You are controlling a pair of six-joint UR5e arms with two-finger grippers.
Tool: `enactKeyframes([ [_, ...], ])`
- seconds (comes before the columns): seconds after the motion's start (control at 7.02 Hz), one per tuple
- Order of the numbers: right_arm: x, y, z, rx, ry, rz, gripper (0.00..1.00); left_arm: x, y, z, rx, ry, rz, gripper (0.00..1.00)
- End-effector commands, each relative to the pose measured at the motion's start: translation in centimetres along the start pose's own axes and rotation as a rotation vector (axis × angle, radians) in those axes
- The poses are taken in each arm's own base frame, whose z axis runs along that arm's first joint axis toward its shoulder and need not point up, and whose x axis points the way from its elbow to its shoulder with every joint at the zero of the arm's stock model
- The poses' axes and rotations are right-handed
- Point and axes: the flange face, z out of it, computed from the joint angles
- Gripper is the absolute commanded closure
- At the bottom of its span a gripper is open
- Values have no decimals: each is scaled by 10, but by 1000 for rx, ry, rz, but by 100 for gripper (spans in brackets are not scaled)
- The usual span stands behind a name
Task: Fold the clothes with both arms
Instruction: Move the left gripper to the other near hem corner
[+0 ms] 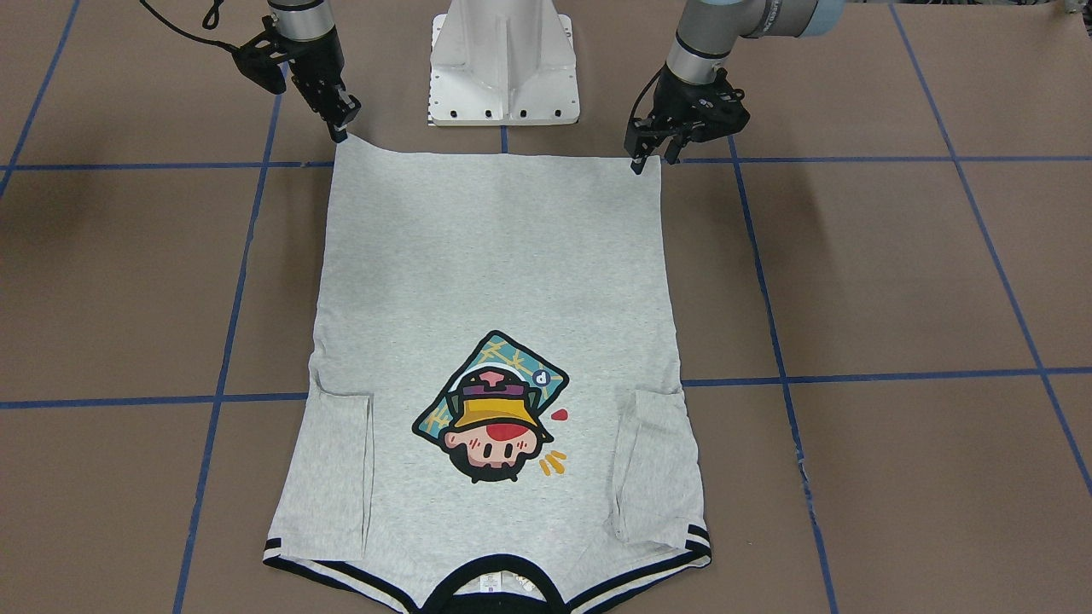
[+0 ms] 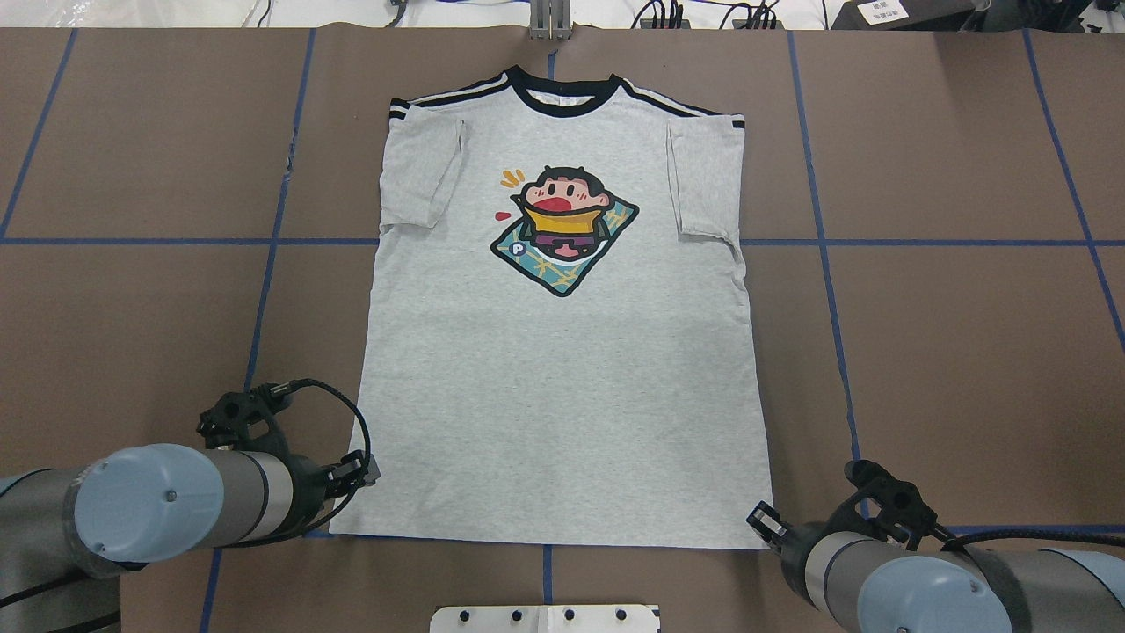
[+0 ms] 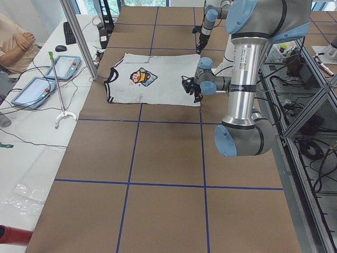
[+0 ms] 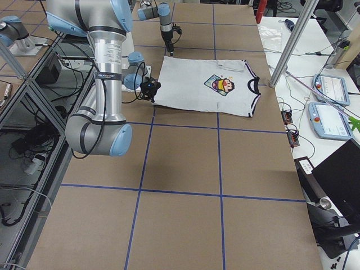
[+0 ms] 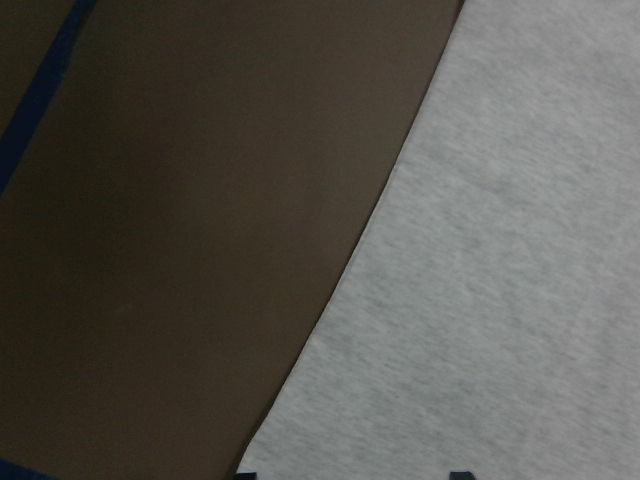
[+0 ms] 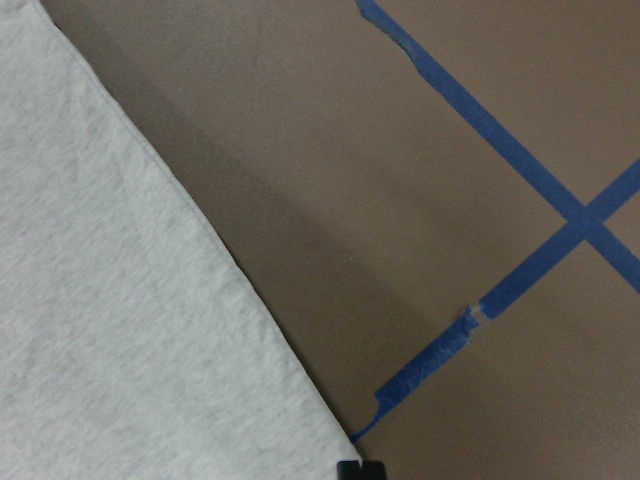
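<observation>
Shirt flat on table, L gripper & R gripper at its near hem corners.
Print up, sleeves folded in, collar on far side, hem near robot base. L gripper: fingers spread apart over left corner. R gripper: fingers pressed together, tips at right corner; they seem to pinch cloth.

Bright, even light, soft shadows (wrist views dimmer, blurred)

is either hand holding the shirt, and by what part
The right hand seems to be, by the right hem corner: the left hand and right hand sit at the hem corners of the T-shirt, which lies flat; the left hand is open.
</observation>
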Motion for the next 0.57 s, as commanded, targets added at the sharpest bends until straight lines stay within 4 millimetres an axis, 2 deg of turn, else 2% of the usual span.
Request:
enactKeyframes([
  [0.0,-1,0,0,0,-2,0,100,-12,14,20,-7,-48,-4,29],
  [0.14,-1,0,0,1,-2,1,100,-16,15,29,-6,-66,-2,30],
  [0.29,0,0,0,1,-1,0,100,-16,15,30,-7,-68,0,32],
  [0.43,0,-1,0,4,-2,1,100,-13,15,28,-8,-60,-2,44],
])
